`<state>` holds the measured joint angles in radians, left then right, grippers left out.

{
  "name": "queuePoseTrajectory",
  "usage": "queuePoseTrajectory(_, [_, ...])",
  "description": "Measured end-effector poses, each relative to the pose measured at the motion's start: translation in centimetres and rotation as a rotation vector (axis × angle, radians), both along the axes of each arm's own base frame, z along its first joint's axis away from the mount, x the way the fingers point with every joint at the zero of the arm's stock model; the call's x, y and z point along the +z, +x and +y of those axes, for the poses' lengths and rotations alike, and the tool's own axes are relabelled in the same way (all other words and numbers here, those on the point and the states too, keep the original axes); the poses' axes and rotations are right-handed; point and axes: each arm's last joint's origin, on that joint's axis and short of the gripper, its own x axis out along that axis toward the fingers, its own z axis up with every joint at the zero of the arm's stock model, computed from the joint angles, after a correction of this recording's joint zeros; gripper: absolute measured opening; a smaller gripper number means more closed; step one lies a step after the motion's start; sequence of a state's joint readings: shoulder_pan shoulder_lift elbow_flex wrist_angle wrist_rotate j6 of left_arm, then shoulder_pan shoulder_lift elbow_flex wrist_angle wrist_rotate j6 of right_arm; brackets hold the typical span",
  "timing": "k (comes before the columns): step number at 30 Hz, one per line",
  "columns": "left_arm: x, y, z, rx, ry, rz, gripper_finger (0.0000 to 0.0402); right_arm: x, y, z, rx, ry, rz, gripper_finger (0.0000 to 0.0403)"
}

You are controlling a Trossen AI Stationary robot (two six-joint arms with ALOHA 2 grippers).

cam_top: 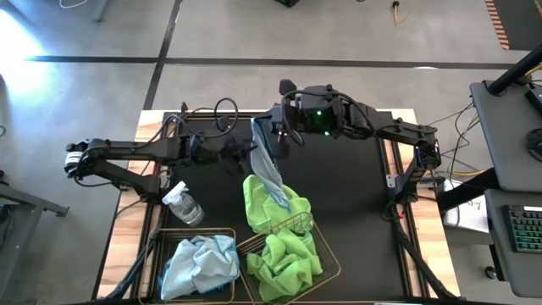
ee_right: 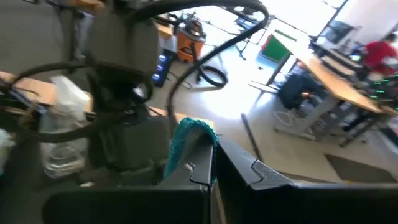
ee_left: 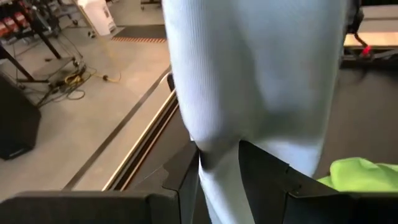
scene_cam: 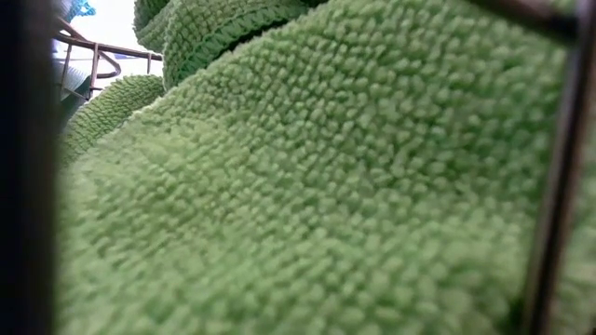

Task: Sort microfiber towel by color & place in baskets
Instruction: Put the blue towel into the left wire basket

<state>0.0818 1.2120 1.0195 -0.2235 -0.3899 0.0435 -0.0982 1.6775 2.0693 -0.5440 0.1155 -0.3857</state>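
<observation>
1. From above we see a pale blue towel (cam_top: pixel 268 166) hanging from the right gripper near the far middle of the black mat (cam_top: pixel 356 212), its lower end trailing onto a lime green towel (cam_top: pixel 269 204) that lies on the mat and drapes over the far rim of the right-hand basket (cam_top: pixel 329 258).
2. The left gripper (cam_top: pixel 247 152) is open around the blue towel partway down; in the left wrist view its dark fingers (ee_left: pixel 264 171) stand partly apart with the cloth gathered between them.
3. The right gripper (cam_top: pixel 269 134) is clamped tight on the towel's upper corner (the right wrist view shows only a teal stitched hem (ee_right: pixel 186 140) poking from its closed fingers).
4. A clear spray bottle (cam_top: pixel 184 204) lies on the mat near the left arm, just beyond the left-hand basket (cam_top: pixel 169 233), which holds a crumpled blue towel (cam_top: pixel 201 264).
5. The right-hand basket, thin wire mesh set at an angle, holds another green towel (cam_top: pixel 290 263).
6. The low view is almost wholly blocked by nubby green loops (scene_cam: pixel 317 186), with a bit of wire rim (scene_cam: pixel 88 46) visible at its edge; the high view alone shows the layout.
7. Beyond the table the wrist views show concrete floor, cables and desks.
</observation>
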Motion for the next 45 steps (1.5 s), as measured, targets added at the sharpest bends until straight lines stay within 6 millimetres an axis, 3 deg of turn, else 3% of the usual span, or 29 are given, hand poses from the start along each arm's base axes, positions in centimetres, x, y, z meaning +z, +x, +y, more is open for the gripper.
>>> queuePoseTrajectory(9, [0.2, 0.5, 0.0, -0.042, 0.010, -0.031, 0.0100, -0.2, 0.3, 0.5, 0.150, 0.091, -0.007, 0.0009])
queuePoseTrajectory(23, [-1.1, 1.2, -0.3, -0.162, -0.050, 0.032, 0.0098, -0.3, 0.3, 0.5, 0.166, 0.051, 0.005, 0.0009])
queuePoseTrajectory(27, [-1.1, 1.2, -0.3, -0.161, -0.051, 0.036, 0.0077, -0.3, 0.3, 0.5, 0.163, 0.051, 0.005, 0.0009])
queuePoseTrajectory(33, [-1.3, 1.0, -0.4, -0.187, -0.074, 0.062, 0.0007, -0.3, 0.3, 0.5, 0.160, 0.060, 0.005, 0.0009])
queuePoseTrajectory(45, [-1.1, 0.8, -0.5, -0.191, -0.081, 0.058, 0.0001, -0.7, 0.1, 0.4, 0.121, 0.057, 0.048, 0.0016])
